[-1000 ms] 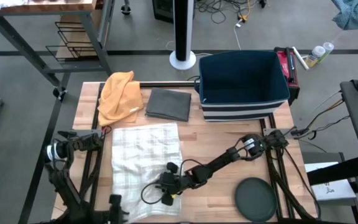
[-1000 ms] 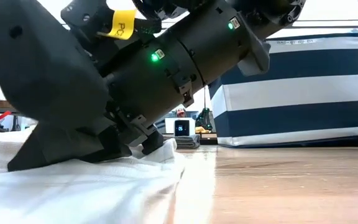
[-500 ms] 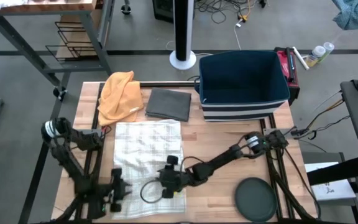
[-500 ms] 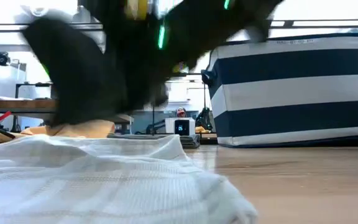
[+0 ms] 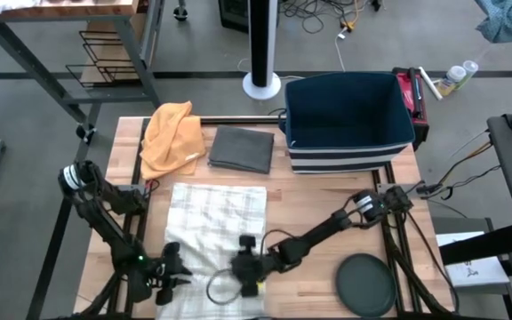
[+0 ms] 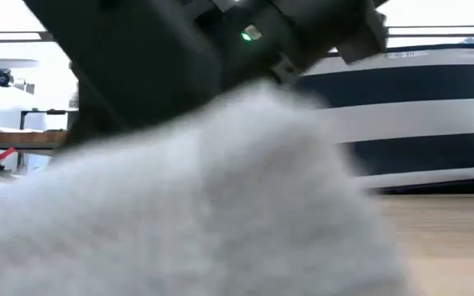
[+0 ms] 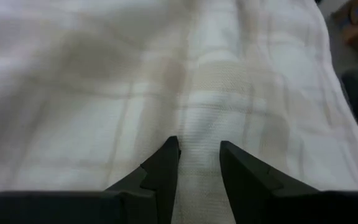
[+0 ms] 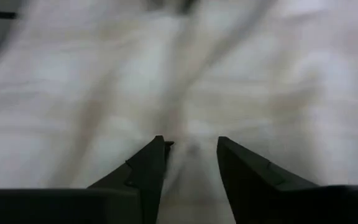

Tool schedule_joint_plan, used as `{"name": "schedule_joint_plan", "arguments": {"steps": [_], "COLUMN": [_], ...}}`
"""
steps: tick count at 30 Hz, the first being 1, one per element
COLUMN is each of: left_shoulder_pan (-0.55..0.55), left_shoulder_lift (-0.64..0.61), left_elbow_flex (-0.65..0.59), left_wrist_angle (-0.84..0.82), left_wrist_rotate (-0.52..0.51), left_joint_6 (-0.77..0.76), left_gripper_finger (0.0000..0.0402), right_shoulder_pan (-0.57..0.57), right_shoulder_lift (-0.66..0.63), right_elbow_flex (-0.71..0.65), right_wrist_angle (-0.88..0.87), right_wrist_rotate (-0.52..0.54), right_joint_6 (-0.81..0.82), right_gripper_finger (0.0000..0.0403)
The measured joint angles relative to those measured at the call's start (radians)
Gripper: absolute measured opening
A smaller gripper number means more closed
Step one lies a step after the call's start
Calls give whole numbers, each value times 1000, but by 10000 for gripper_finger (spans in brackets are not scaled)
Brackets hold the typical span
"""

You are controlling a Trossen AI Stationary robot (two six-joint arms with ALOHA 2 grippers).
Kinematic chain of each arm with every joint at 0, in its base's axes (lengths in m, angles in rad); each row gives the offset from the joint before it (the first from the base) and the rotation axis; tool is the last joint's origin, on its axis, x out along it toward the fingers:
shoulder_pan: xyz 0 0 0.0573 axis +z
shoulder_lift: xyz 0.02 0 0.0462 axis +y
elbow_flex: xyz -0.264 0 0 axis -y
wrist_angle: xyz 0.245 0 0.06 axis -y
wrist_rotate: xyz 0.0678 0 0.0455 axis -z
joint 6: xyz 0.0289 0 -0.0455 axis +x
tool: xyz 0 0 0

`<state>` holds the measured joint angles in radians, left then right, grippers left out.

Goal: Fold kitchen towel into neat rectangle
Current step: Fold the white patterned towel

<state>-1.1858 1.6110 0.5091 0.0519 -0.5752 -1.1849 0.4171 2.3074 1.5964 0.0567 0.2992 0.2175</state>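
A white checked kitchen towel point(image 5: 216, 227) lay on the wooden table point(image 5: 327, 200), near its front edge. The left gripper point(image 7: 197, 163) sat at the towel's front left corner, fingers pinching a fold of cloth. The right gripper point(image 8: 190, 160), at the towel's front right, also straddled a cloth ridge.

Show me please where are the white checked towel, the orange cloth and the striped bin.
white checked towel point(image 5: 216, 222), high view, its flat middle.
orange cloth point(image 5: 171, 138), high view, its bunched centre.
striped bin point(image 5: 349, 156), high view, its striped front wall.
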Motion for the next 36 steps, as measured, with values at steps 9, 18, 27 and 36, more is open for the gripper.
{"name": "schedule_joint_plan", "arguments": {"steps": [9, 18, 27, 36], "left_shoulder_pan": [4, 4, 7, 8], "left_shoulder_lift": [-127, -137, -146, -147], "left_elbow_flex": [19, -25, -34, -35], "left_wrist_angle": [-355, -333, -347, -349], "left_wrist_rotate": [24, 6, 2, -8], "left_joint_6": [-63, -89, -113, -117], "left_gripper_finger": [114, 114, 114, 114], "right_shoulder_pan": [-128, -182, -187, -254], "right_shoulder_lift": [27, 81, -30, -322], "right_elbow_flex": [-67, -94, -105, -276], "right_wrist_angle": [245, 166, -23, -155], "right_wrist_rotate": [-16, 116, 110, 94], "right_joint_6": [3, -30, -148, -160], "right_gripper_finger": [154, 138, 137, 148]}}
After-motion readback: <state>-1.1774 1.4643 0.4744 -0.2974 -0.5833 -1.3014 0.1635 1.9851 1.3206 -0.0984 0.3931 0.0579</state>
